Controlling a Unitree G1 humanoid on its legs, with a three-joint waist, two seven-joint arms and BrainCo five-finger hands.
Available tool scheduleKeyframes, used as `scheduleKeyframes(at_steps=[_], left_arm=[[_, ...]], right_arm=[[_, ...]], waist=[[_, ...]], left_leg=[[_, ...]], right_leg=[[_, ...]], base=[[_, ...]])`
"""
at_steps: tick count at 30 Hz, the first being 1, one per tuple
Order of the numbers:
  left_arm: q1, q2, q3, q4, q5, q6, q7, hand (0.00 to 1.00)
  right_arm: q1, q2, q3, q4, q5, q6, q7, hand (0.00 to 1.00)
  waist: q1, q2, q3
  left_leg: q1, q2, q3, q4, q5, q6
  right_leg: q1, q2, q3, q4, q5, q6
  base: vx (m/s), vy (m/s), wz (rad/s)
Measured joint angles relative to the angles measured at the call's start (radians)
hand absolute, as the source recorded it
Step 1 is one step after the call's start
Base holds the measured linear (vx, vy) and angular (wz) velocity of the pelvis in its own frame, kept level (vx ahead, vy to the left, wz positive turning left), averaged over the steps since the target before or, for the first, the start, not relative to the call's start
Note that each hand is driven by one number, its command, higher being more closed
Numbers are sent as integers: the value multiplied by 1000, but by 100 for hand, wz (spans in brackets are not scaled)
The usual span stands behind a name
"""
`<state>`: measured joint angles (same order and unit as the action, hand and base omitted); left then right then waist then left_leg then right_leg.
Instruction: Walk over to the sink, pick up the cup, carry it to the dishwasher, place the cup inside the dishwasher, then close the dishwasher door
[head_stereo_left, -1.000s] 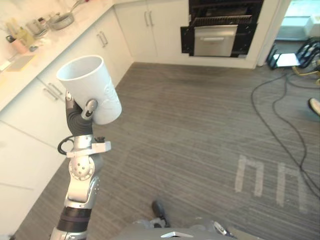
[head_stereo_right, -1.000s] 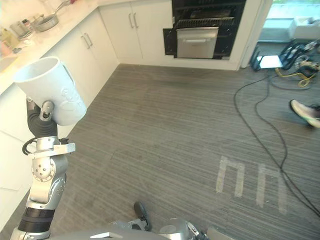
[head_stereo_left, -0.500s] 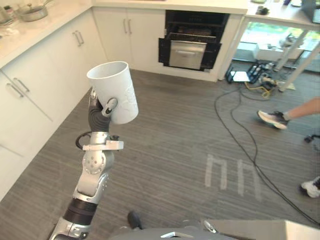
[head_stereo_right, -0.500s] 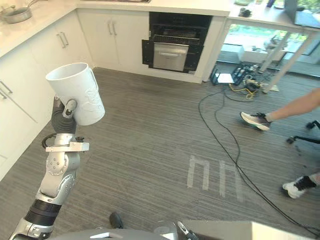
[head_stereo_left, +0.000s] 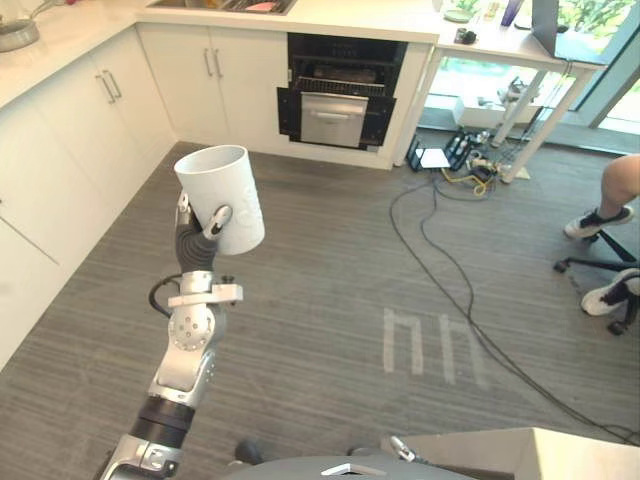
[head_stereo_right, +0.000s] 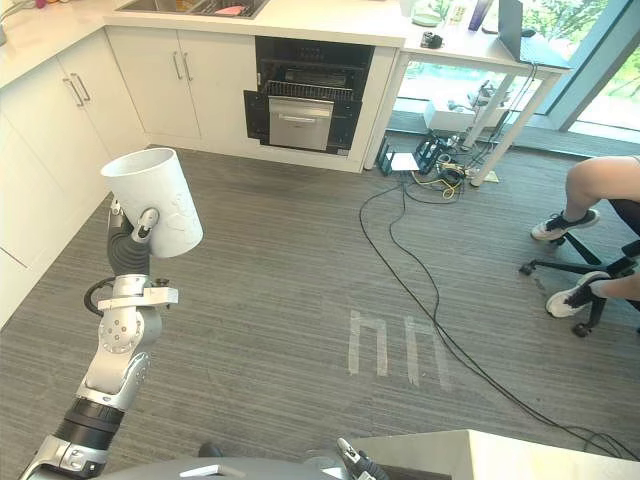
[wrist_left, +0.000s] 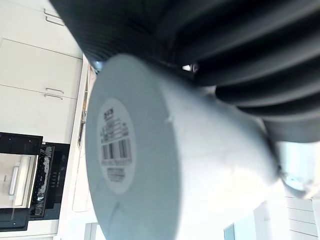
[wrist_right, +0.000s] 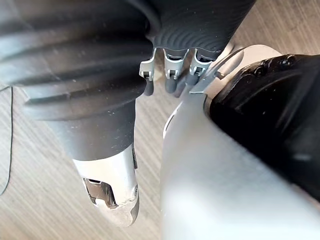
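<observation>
Left eye view: cables trail near dishwasher beyond held cup.

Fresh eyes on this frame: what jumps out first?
The white cup, held up mouth-upward in the left robot hand at the left of the head views. Past it, the dark dishwasher stands open under the far counter. A seated person's legs show at the right edge.

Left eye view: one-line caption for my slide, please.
Left hand holds the white cup raised over the grey floor, dishwasher ahead across the kitchen.
</observation>
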<state>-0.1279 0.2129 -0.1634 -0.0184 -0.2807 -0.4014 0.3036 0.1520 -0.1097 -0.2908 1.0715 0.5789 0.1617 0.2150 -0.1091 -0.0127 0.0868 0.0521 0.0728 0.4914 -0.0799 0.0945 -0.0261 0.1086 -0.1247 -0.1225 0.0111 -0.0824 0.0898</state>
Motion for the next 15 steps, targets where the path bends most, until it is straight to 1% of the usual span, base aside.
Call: scheduleKeyframes(at_steps=[1,2,3,5,6,7,8,9,10,11,12,13,14,15], left_arm=[[10,-1,26,0,-26,21,-7,100],[24,-11,59,0,-56,51,-8,100],[32,-17,75,0,-73,64,-9,100],[73,-39,103,-4,-133,119,-17,100],[85,-41,109,-8,-146,133,-23,100],[109,-52,125,-19,-163,159,-30,100],[125,-59,131,-30,-175,170,-29,100],[159,-72,133,-60,-187,183,-30,100],[171,-82,129,-84,-188,188,-34,100],[169,-83,124,-96,-188,189,-39,100],[161,-89,119,-123,-188,200,-56,100],[154,-96,112,-155,-187,204,-75,100],[144,-96,108,-161,-185,204,-88,100],[120,-98,97,-150,-182,207,-100,100]], right_arm=[[-1,-4,-20,10,1,11,7,0],[1,-8,-46,14,3,24,24,0],[2,-10,-61,15,3,34,28,0],[4,-15,-156,46,-1,74,42,0],[4,-15,-178,49,-11,83,44,0],[5,-14,-219,56,-45,95,46,0],[4,-16,-234,63,-61,96,46,0],[10,-20,-256,77,-81,91,45,0],[27,-18,-273,81,-89,74,43,0],[30,-14,-273,82,-92,65,40,0],[48,3,-272,81,-93,41,32,0],[73,7,-273,72,-79,14,21,0],[83,10,-273,65,-74,-1,13,0],[89,25,-266,44,-72,-18,-2,0]], waist=[[8,4,1],[9,8,3],[9,10,5],[4,19,13],[2,19,17],[4,23,31],[12,28,37],[29,39,44],[32,38,48],[27,41,48],[8,45,45],[-5,61,43],[-5,57,49],[-4,51,60]], left_leg=[[0,8,-60,0,0,-1],[-2,10,-101,0,-1,-2],[-1,11,-113,0,-2,-3],[-4,7,-123,16,-12,-17],[-12,7,-129,42,-27,-17],[-19,11,-133,97,-71,-26],[-19,10,-129,125,-104,-33],[-23,-1,-141,175,-162,-36],[-42,-16,-157,226,-194,-23],[-56,-24,-163,250,-207,-17],[-79,-40,-174,318,-230,7],[-107,-52,-195,384,-289,36],[-107,-57,-201,389,-306,44],[-98,-65,-205,406,-332,56]], right_leg=[[0,4,3,-13,10,-1],[3,6,6,-23,21,2],[7,6,7,-28,26,2],[14,0,8,-31,32,3],[15,-5,10,-25,30,5],[8,-14,30,0,11,17],[-5,-23,42,31,-13,17],[-37,-38,71,106,-55,27],[-65,-60,78,174,-92,31],[-74,-71,77,203,-109,27],[-92,-101,64,243,-141,3],[-99,-117,42,272,-160,-4],[-105,-131,28,333,-173,-25],[-200,-160,9,586,-153,-72]], base=[[35,-62,-9],[33,-51,-13],[21,-36,-3],[-12,19,4],[-24,47,-7],[-29,52,-25],[-44,77,-63],[-39,101,-68],[-22,109,-49],[26,127,8],[101,151,35],[134,163,31],[129,144,16],[95,141,8]])
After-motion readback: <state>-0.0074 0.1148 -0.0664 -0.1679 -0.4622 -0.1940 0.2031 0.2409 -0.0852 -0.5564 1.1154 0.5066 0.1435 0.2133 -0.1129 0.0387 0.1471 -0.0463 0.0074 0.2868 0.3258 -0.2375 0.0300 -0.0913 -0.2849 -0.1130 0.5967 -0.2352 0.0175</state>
